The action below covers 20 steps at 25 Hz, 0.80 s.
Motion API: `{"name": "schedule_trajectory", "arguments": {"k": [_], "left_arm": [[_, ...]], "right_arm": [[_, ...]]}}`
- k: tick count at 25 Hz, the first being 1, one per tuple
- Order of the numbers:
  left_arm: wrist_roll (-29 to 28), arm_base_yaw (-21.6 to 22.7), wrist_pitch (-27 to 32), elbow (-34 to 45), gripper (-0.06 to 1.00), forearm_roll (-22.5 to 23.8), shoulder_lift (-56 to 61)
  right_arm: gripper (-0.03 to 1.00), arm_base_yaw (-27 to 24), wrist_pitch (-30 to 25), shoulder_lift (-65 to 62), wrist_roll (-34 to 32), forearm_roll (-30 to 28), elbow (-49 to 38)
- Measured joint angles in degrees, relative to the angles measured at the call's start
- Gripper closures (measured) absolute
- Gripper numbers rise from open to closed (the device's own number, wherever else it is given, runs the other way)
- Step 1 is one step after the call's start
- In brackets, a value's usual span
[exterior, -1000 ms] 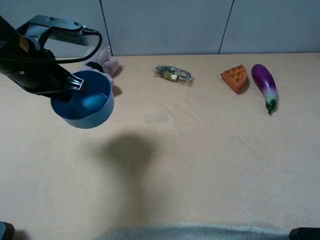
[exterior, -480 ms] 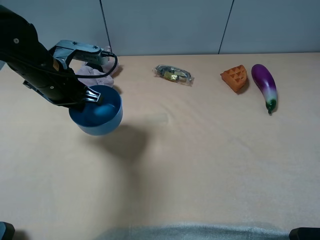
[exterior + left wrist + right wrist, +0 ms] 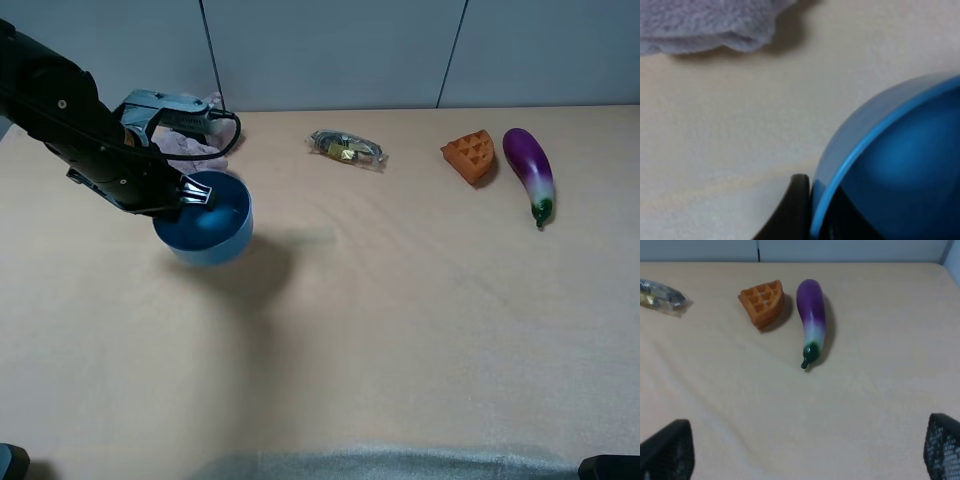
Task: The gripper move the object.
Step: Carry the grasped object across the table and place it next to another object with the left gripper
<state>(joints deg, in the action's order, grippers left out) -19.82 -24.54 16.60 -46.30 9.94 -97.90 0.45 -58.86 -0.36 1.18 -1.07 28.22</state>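
My left gripper (image 3: 194,194), black with cables, is shut on the near-left rim of the round blue bowl (image 3: 212,236). It holds the bowl low over the table at the left; I cannot tell if the bowl touches the table. In the left wrist view a black finger (image 3: 792,210) presses the outside of the bowl's rim (image 3: 900,165). My right gripper (image 3: 805,450) is open and empty, its fingertips wide apart, well short of the items on the right.
A pinkish plush toy (image 3: 190,143) lies just behind the left arm, and it also shows in the left wrist view (image 3: 705,22). A wrapped packet (image 3: 347,148) lies at back centre. An orange waffle wedge (image 3: 470,156) and a purple eggplant (image 3: 530,170) lie at back right.
My left gripper has carried the blue bowl to the right and lower toward the table, away from the plush toy. The right arm has not moved.
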Motion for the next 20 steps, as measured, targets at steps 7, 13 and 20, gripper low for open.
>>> {"name": "schedule_trajectory", "arguments": {"k": [7, 13, 20], "left_arm": [[-0.2, 1.3, -2.5, 0.0, 0.93, 0.2, -2.4], [-1.8, 1.3, -4.8, -0.1, 0.9, 0.2, -4.2], [-2.3, 1.3, -5.1, -0.1, 0.69, 0.2, -5.6]], "right_arm": [[0.28, 0.0, 0.0, 0.0, 0.0, 0.0, 0.0], [0.28, 0.0, 0.0, 0.0, 0.0, 0.0, 0.0], [0.28, 0.0, 0.0, 0.0, 0.0, 0.0, 0.0]]}}
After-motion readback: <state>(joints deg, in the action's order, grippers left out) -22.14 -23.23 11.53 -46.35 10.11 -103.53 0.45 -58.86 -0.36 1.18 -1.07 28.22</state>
